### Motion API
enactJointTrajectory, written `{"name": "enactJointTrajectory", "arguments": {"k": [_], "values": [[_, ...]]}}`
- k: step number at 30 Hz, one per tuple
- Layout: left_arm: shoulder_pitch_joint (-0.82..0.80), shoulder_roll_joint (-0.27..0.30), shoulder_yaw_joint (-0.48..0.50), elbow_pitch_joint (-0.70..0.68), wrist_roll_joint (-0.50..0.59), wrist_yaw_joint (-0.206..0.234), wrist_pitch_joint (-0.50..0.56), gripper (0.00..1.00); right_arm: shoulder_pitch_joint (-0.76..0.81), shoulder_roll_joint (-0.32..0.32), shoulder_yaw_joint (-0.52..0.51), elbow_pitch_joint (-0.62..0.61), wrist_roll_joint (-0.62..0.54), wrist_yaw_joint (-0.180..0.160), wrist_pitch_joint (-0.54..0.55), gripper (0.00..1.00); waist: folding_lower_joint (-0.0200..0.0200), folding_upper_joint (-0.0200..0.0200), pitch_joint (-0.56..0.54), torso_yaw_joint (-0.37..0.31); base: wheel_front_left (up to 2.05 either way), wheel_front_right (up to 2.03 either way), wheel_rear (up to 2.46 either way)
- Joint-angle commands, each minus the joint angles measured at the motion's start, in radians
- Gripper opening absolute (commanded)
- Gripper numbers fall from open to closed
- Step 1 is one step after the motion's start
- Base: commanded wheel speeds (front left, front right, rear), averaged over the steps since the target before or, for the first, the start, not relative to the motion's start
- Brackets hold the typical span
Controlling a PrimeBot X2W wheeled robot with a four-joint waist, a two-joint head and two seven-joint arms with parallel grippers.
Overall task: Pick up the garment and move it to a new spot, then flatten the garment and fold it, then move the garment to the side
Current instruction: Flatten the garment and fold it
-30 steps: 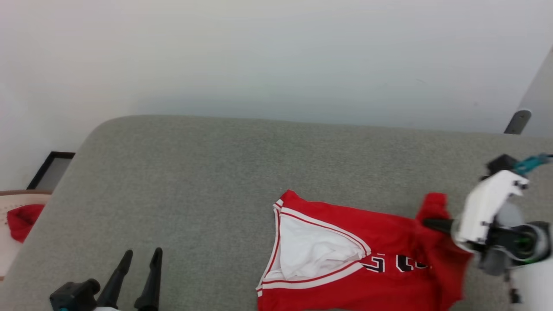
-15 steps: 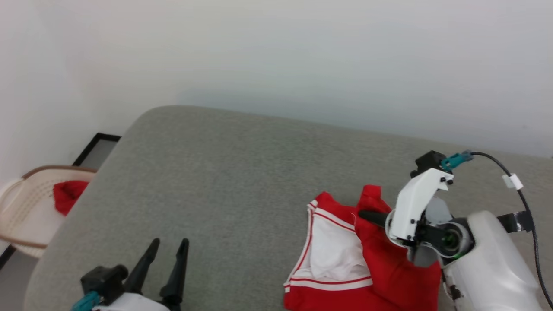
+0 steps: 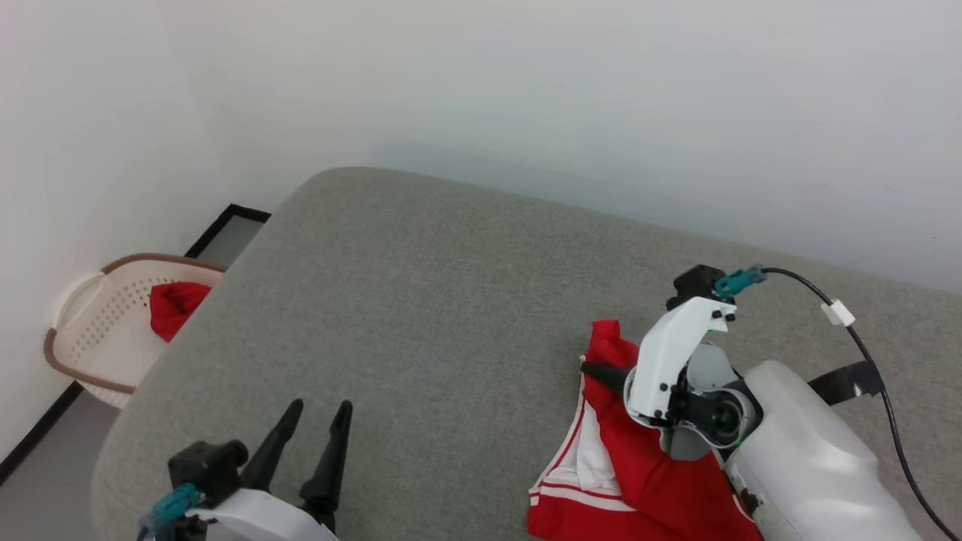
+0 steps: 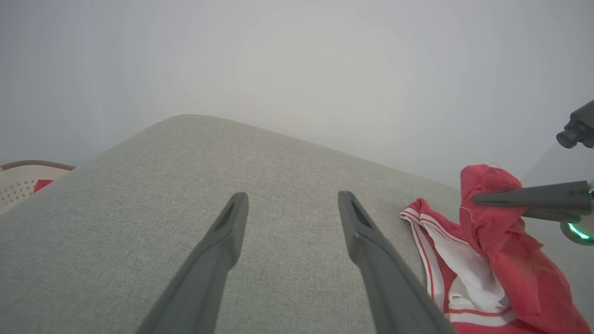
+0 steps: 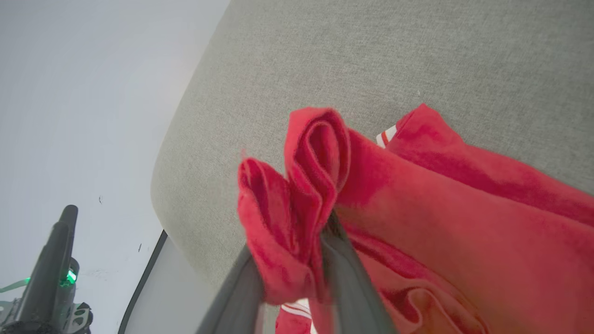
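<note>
Has a fold of the garment [image 3: 639, 481], heaped on the grey cushion [image 3: 451, 300], in the right claw [image 3: 597, 370]; holds left claw [image 3: 321, 409] spread. Probably soft, limp (sags); best gripped at corners.

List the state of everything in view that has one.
jersey, crumpled on the cushion, one fold lifted.
right gripper, opening around the lifted jersey fold.
left gripper, open, empty.
basket, upright, holding a cloth.
cloth, red, bunched inside the basket.
</note>
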Motion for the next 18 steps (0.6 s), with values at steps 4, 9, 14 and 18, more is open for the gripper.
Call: {"name": "enactJointTrajectory", "arguments": {"k": [4, 9, 14, 18], "values": [[0.005, 0.007, 0.016, 0.006, -0.012, -0.007, -0.005, 1.0, -0.045, 0.001, 0.083, 0.025, 0.059, 0.0, -0.015, 1.0, 0.0, 0.0, -0.004, -0.024, 0.0, 0.0, 0.0], [0.023, 0.011, 0.053, -0.013, -0.003, -0.005, -0.005, 1.0, -0.072, 0.001, 0.143, -0.004, 0.12, 0.0, -0.016, 1.0, 0.0, 0.0, -0.008, -0.068, 0.0, 0.0, 0.0], [0.054, 0.015, 0.096, -0.046, 0.015, -0.006, -0.005, 1.0, -0.087, -0.008, 0.173, -0.089, 0.125, 0.0, -0.064, 1.0, 0.0, 0.0, -0.014, -0.142, 0.0, 0.0, 0.0], [0.073, 0.017, 0.12, -0.061, 0.025, -0.006, -0.005, 1.0, -0.055, -0.055, 0.171, -0.163, 0.111, 0.0, -0.112, 1.0, 0.0, 0.0, -0.018, -0.182, 0.0, 0.0, 0.0]]}}
